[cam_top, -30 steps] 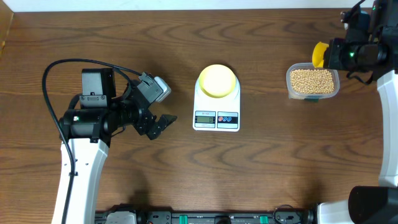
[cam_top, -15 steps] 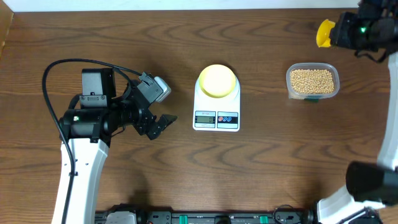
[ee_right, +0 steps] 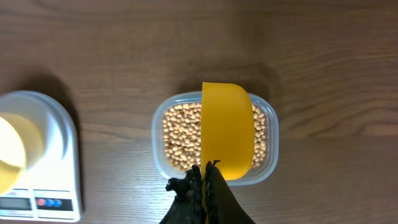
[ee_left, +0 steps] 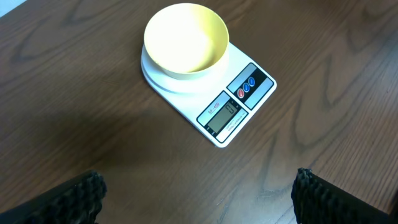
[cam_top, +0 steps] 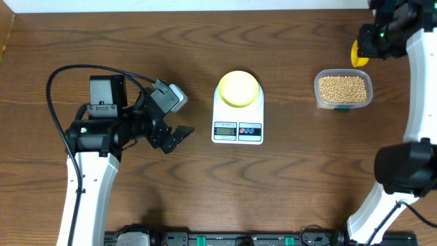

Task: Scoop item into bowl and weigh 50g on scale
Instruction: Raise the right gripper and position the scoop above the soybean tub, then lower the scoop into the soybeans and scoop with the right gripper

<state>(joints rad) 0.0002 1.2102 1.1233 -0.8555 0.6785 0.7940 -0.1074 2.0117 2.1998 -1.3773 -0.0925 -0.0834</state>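
Observation:
The pale yellow-green bowl (cam_top: pixel 238 89) (ee_left: pixel 185 37) stands empty on the white scale (cam_top: pixel 237 130) (ee_left: pixel 236 111) at the table's middle. Tan beans (cam_top: pixel 343 88) (ee_right: pixel 180 134) fill a clear tub (cam_top: pixel 318 96) (ee_right: pixel 158 146) at the right. My right gripper (cam_top: pixel 365 46) (ee_right: pixel 206 168) is shut on the handle of a yellow scoop (cam_top: pixel 357 54) (ee_right: pixel 227 127). The scoop hangs above the tub, at its far right corner in the overhead view. My left gripper (cam_top: pixel 176 135) (ee_left: pixel 199 199) is open, left of the scale, with only bare table between its fingers (ee_left: pixel 78 198).
A black cable (cam_top: pixel 75 68) loops over the left arm's base at the left. The scale (ee_right: pixel 43 155) lies left of the tub with bare wood between them. The table's far edge (cam_top: pixel 205 10) runs just behind the right gripper.
The right gripper carried the scoop from the tub's far edge back toward the table's far edge, then forward again to the tub's far right corner. The left arm stayed still.

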